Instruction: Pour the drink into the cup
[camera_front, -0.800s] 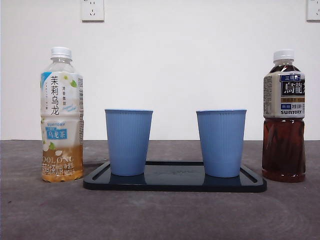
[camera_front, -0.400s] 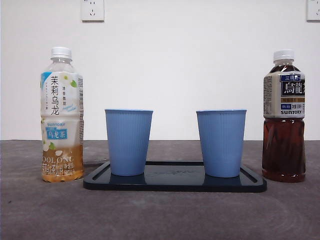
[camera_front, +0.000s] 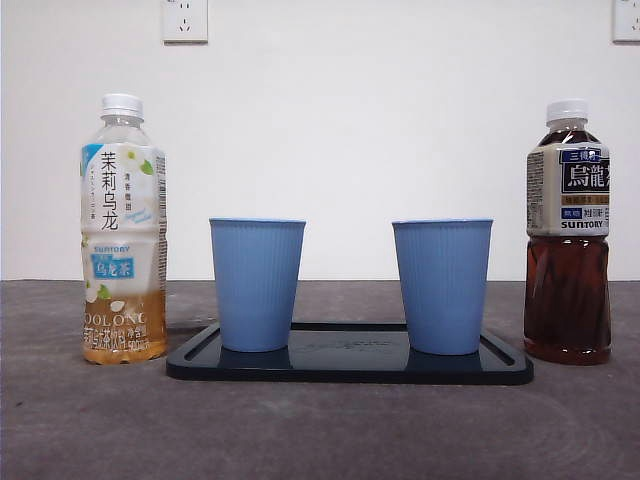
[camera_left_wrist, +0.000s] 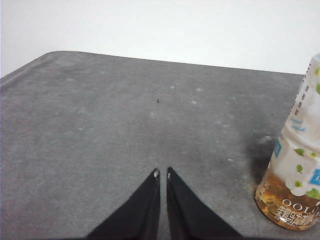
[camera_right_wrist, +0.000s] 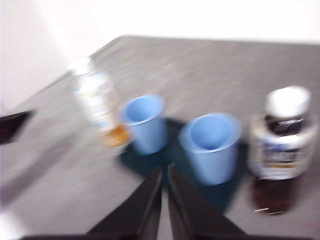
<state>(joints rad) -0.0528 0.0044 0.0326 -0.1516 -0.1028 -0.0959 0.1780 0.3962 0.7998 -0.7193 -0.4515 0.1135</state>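
Observation:
Two blue ribbed cups stand on a black tray (camera_front: 350, 368): a left cup (camera_front: 257, 283) and a right cup (camera_front: 442, 285). A partly full jasmine oolong bottle (camera_front: 124, 230) stands left of the tray, and a dark oolong tea bottle (camera_front: 568, 235) stands right of it, both capped. No arm shows in the front view. My left gripper (camera_left_wrist: 162, 173) is shut over bare table, with the jasmine bottle (camera_left_wrist: 295, 172) off to one side. My right gripper (camera_right_wrist: 164, 168) is shut above the table, looking down on both cups (camera_right_wrist: 146, 121) (camera_right_wrist: 212, 145) and the dark bottle (camera_right_wrist: 281, 145); this view is blurred.
The grey table (camera_front: 320, 430) ends at a white wall with two sockets (camera_front: 185, 20). In the right wrist view the other arm's black tip (camera_right_wrist: 12, 125) shows at the edge.
Nothing differs in the front view across the frames.

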